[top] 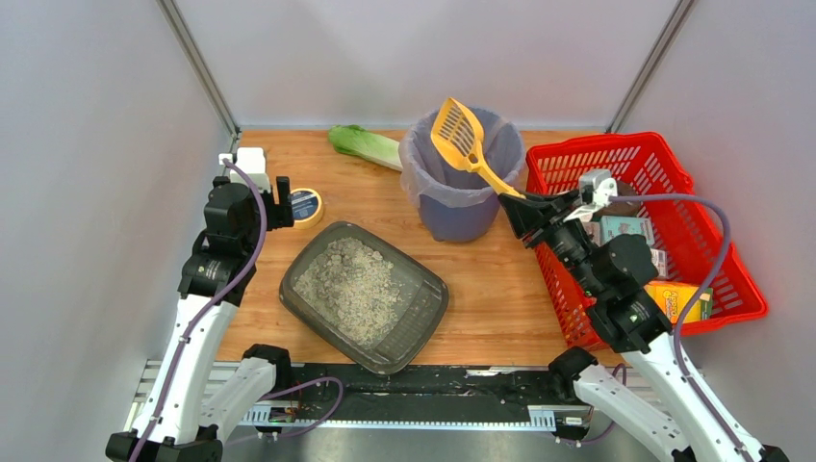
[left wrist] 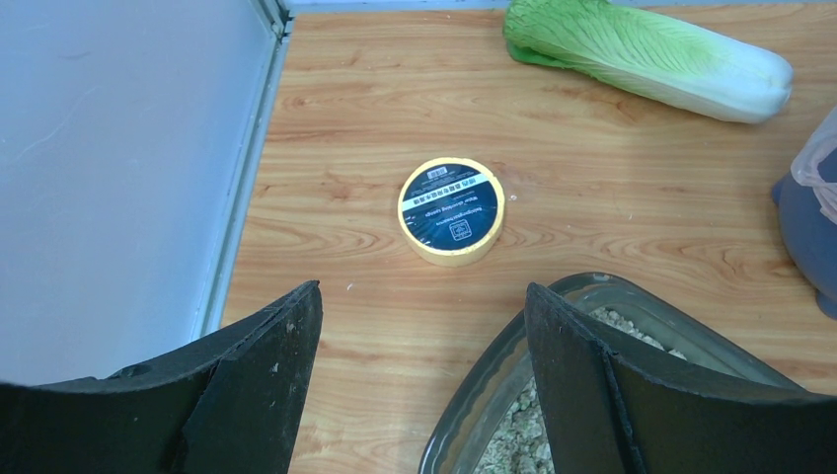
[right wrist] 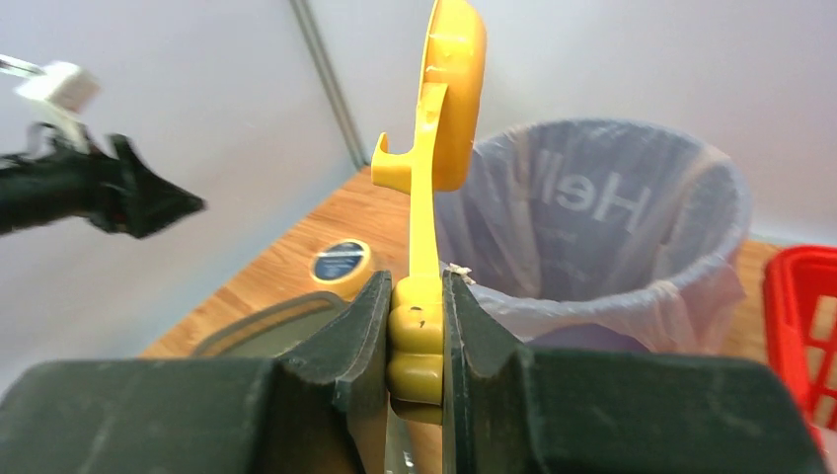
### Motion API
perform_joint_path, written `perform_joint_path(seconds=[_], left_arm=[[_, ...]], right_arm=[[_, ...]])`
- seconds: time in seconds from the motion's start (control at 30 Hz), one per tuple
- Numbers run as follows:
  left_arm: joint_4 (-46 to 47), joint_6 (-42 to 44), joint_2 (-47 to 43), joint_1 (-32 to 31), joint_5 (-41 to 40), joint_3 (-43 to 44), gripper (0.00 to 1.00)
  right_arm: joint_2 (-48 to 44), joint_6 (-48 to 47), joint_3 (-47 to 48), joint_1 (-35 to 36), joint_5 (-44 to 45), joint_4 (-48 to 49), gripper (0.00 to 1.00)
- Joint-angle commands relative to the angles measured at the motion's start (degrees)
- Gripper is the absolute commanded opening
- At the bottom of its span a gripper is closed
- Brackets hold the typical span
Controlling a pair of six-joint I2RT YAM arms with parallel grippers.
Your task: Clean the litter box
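The litter box (top: 364, 295), a shallow dark grey tray of grey-beige litter, lies on the wooden table near the front centre; its corner shows in the left wrist view (left wrist: 553, 346) and in the right wrist view (right wrist: 259, 326). My right gripper (top: 513, 205) is shut on the handle of a yellow slotted scoop (top: 459, 136), also seen in the right wrist view (right wrist: 434, 148), and holds the scoop head above the purple bag-lined bin (top: 460, 183). My left gripper (top: 286, 204) is open and empty above the table, beside the box's left corner (left wrist: 419, 291).
A yellow tape roll (top: 306, 207) lies left of the box. A napa cabbage (top: 364, 145) lies at the back. A red mesh basket (top: 643, 231) with boxes in it stands at the right, under my right arm. Grey walls close in the sides.
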Motion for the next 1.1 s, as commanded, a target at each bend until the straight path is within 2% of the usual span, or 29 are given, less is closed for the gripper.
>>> perform_joint_path(seconds=[0.0, 0.07, 0.17, 0.3, 0.43, 0.63, 0.77, 0.87, 1.07], left_arm=[[1.7, -0.2, 0.1, -0.1, 0.7, 0.1, 0.83], [1.7, -0.2, 0.1, -0.1, 1.3, 0.1, 0.83], [1.5, -0.9, 0.8, -0.1, 3.2, 0.4, 0.83], [0.4, -1.5, 2.3, -0.1, 5.8, 1.5, 0.84], [-0.1, -1.4, 2.7, -0.1, 5.4, 1.7, 0.84], [-2.8, -1.0, 4.5, -0.1, 5.6, 3.3, 0.84], [-7.2, -3.8, 4.8, -0.1, 7.9, 3.9, 0.84], [-8.4, -4.0, 4.2, -0.1, 10.1, 1.9, 0.84], [-13.4, -2.7, 7.6, -0.1, 10.9, -0.6, 0.84]], right_arm=[[-1.6, 6.7, 2.7, 0.2, -7.4, 7.4, 0.0], [0.2, 10.8, 3.9, 0.2, -9.7, 6.6, 0.0], [3.7, 16.9, 7.8, 0.2, -13.5, 0.2, 0.0], [11.6, 22.0, 14.1, 0.3, -19.5, -13.3, 0.0], [14.9, 26.4, 15.0, 1.8, -25.0, -16.1, 0.0], [19.6, 27.6, 14.7, 7.0, -25.0, -21.7, 0.0], [25.3, 29.1, 14.9, 11.8, -24.3, -23.1, 0.0], [28.5, 29.3, 15.3, 17.5, -21.5, -23.1, 0.0], [34.1, 34.3, 14.1, 19.0, -19.4, -24.5, 0.0]])
